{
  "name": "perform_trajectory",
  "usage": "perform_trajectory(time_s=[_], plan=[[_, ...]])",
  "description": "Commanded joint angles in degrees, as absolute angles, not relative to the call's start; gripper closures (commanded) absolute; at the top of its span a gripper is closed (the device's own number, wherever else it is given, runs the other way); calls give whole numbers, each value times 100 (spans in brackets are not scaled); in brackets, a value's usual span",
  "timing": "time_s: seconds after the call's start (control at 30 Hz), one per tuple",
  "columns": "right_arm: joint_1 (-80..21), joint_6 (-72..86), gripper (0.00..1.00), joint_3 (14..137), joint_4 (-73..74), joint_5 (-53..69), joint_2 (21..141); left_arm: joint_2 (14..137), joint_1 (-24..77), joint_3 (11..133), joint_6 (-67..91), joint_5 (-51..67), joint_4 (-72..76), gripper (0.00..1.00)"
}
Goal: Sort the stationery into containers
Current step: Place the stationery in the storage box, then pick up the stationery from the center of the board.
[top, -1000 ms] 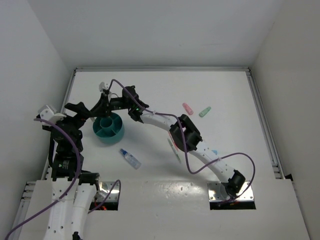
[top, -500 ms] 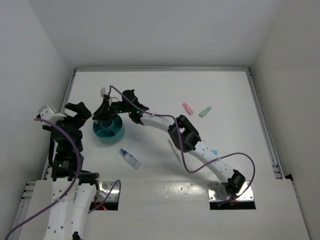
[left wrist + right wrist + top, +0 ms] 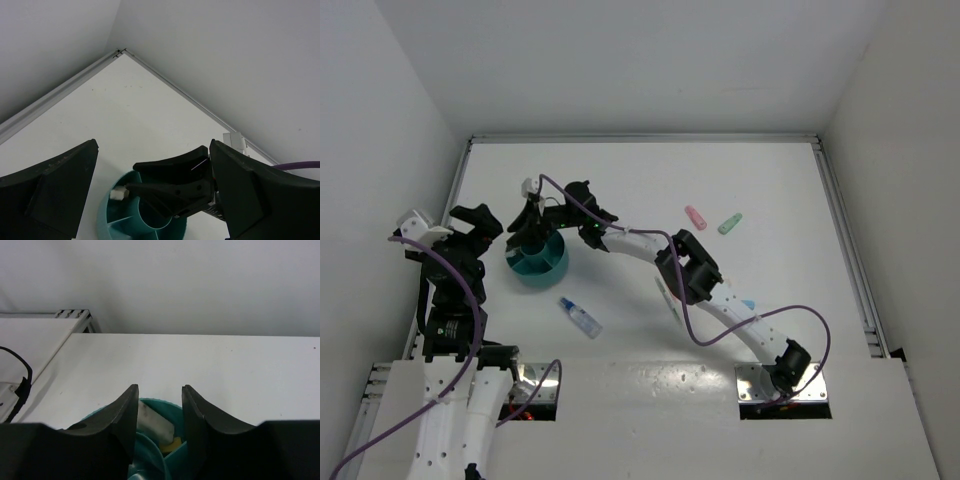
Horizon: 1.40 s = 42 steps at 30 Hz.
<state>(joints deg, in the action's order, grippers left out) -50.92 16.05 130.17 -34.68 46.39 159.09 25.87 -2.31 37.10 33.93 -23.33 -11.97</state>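
We see a robotics lab cell, plain white walls (image 3: 620, 60) boxing in a white tabletop (image 3: 770, 180), metal rail (image 3: 848, 250) at right of frame, left arm (image 3: 448, 300) and right arm (image 3: 720, 300) bolted along the bottom, purple cables (image 3: 800, 312).

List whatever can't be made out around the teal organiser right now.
- Top view: the right end effector covers the far rim of the teal organiser, so its contents are hidden.
- Right wrist view: a white piece sits in the end effector's gap. Whether it is gripped or lying loose is unclear.
- Left wrist view: the bottom edge cuts the organiser off.
- Top view: the right arm partly hides a thin pen.
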Motion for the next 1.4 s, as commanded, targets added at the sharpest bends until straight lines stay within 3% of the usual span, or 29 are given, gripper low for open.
perform_trajectory(time_s=[0.0,0.03,0.1,0.17,0.27,0.33,0.37,0.43,0.47,0.5,0.57,0.6,0.63,0.67,0.7,0.73,0.83,0.9,0.93,0.97,1.0,1.03,1.07,1.17,1.2,1.23,1.27,1.33,1.37], plan=[[-5098,1415,60,12920,-3569,4764,15478,2602,-290,3709,3384,-2268,-1046,0],[-5098,1415,60,12920,-3568,4764,15408,2602,-290,3709,3384,-2268,-1046,0],[-5045,1415,71,12920,-3568,4764,15346,2602,-290,3709,3384,-2268,-1046,0],[-5045,1468,96,12867,-3568,4711,15153,2602,-290,3709,3384,-2268,-1046,0],[-4983,1600,100,12797,-3385,4458,14829,2654,-290,3709,3384,-2198,-1046,10],[-4922,1391,100,13050,-2720,4142,14661,2654,-290,3709,3332,-2136,-1046,37],[-4870,1154,100,13452,-1480,3417,14582,2654,-290,3709,3331,-2075,-1046,74],[-4869,540,95,13684,-470,2667,14301,2777,-290,3709,3331,-1996,-993,100],[-4869,-21,81,13571,-144,2011,14169,2925,-290,3709,3331,-1891,-993,100],[-4808,-166,52,13440,364,1308,13846,3022,-290,3787,3279,-1742,-1045,100],[-4703,-612,38,12880,789,753,13484,3381,-290,3788,3217,-1497,-1107,100],[-4633,-789,37,12702,1304,486,13326,3549,-290,3875,3138,-1364,-1107,99],[-4571,-939,42,12517,1571,-178,13176,3733,-290,3937,3025,-1197,-1273,86],[-4414,-1071,59,12141,1834,-506,12888,3918,-290,3998,2971,-760,-1274,65],[-4308,-1316,82,11938,2298,-753,12754,4338,-290,4051,2971,-460,-1274,13],[-4185,-1501,100,11727,2529,-1043,12614,4585,-290,4052,2762,-109,-1274,1],[-3552,-1740,100,10541,3021,-1291,12016,5428,-290,4359,2637,1053,-1476,0],[-3045,-1740,76,10363,3312,-1284,11919,5581,-290,4420,2637,1299,-1477,0],[-2876,-1740,59,10293,3609,-1109,11866,5581,-290,4421,2637,1301,-1477,4],[-2622,-1671,49,10370,3786,-1107,11952,5581,-290,4421,2637,1379,-1424,12],[-2506,-1618,48,10423,3927,-933,12023,5581,-290,4351,2637,1380,-1424,29],[-2409,-1556,43,10546,4051,-932,12102,5520,-290,4351,2637,1380,-1424,80],[-2339,-1556,42,10643,4269,-932,12329,5520,-290,4351,2637,1380,-1424,100],[-2031,-1345,42,10880,4394,-791,12603,5449,-290,4351,2637,1310,-1424,100],[-1969,-1258,42,10881,4395,-669,12743,5380,-290,4351,2637,1257,-1424,86],[-1847,-1205,42,10950,4455,-572,12805,5379,-290,4351,2637,1144,-1424,66],[-1846,-1204,42,11047,4543,-493,12875,5327,-290,4351,2637,1143,-1424,29],[-1714,-1204,42,11153,4693,-80,13103,5265,-290,4298,2637,1073,-1424,15],[-1714,-1204,42,11223,4746,17,13165,5265,-290,4298,2637,1072,-1424,15]])
